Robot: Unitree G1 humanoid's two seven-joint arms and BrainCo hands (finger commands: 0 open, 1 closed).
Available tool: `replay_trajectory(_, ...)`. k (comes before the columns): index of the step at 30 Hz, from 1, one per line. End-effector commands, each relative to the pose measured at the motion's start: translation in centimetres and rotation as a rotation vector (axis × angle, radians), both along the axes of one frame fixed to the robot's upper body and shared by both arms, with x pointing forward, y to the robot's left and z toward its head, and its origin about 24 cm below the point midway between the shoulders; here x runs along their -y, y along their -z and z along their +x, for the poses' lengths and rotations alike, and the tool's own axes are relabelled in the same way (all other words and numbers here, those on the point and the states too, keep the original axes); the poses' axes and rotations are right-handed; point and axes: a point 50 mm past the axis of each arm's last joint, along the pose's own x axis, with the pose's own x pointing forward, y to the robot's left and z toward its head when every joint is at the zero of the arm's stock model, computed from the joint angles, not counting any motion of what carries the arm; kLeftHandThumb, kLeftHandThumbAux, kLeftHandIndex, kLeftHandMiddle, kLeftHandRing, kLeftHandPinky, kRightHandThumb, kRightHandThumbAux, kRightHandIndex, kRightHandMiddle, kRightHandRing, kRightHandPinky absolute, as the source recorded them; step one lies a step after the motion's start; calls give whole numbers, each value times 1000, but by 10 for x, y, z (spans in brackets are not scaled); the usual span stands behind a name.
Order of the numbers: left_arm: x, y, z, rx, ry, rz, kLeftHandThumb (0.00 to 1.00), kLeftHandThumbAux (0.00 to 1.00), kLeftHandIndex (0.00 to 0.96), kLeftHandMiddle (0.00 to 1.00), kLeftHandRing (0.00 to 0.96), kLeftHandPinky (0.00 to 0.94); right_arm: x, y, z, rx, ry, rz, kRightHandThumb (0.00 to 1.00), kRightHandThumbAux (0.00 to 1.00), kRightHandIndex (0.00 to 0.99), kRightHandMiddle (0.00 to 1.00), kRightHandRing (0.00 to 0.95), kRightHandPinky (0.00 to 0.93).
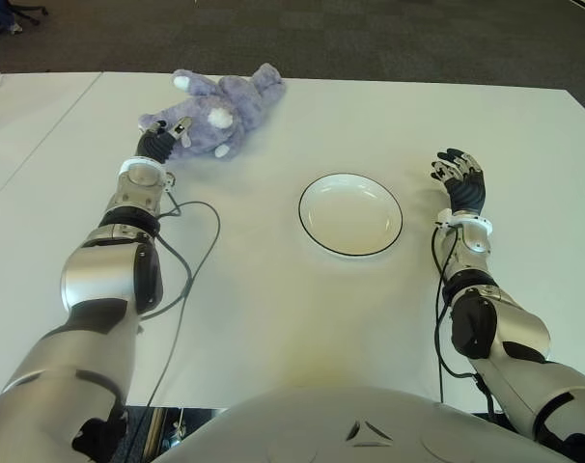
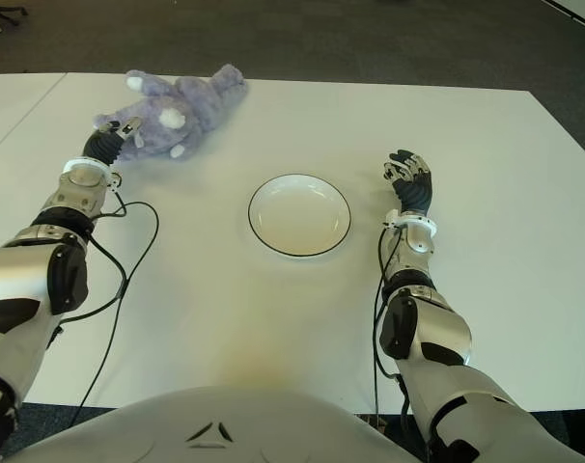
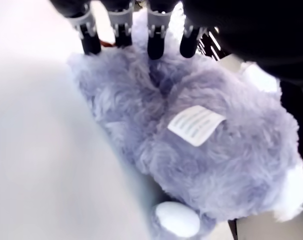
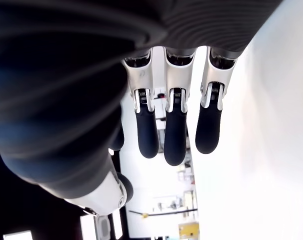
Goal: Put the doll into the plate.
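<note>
**Doll not in plate yet: left hand only just at the grasp**

Left fingers (image 3: 154, 45) are extended over the purple fur, tips touching or just pressing into it. Wrist view shows them side by side, not curled around anything; the thumb isn't visible, so I can't confirm a real clamp. I read it as contact, not a hold. Left hand (image 1: 165, 141) shows in the upper left of the eye view, at the near end of the doll (image 1: 218, 112).

Right hand (image 1: 461, 180) is idle, showing right of the plate (image 1: 317, 237) with a clear gap between them, fingers partly curled and slightly apart, holding nothing.

Progress, my read: reach is done; grasp, lift, carry and release are all left. The plate sits centre frame, nothing in it. The doll lies on the table (image 1: 273, 318) upper left, well apart from the plate.

Doll: fuzzy lavender plush, lying flat, with white patches on its limbs and a white sewn-in label (image 3: 196, 125) on the body. It looks soft and floppy, so it should squash under the fingers and sag when lifted.
</note>
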Motion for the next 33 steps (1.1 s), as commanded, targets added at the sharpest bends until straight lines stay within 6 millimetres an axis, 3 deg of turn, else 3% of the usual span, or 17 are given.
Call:
replay_trajectory(1,38,47,-17,-145,146,-136,0,301,0,0,0,0,-17,96,-78,-400,49,191,505,866,254,294,331,357)
replay_trajectory(17,52,48,-18,-182,380,-56,0,325,0,0,0,0,-22,98,-78,-407,64,218,589,874,220,257,330,227)
replay_trajectory(29,43,55,-29,-257,512,17,0,354,0,0,0,0,-20,99,-81,-410,59,207,620,871,191,225,325,169)
replay_trajectory(33,36,59,-34,-306,545,75,0,314,0,0,0,0,-20,100,-82,-411,58,214,611,874,180,217,333,164)
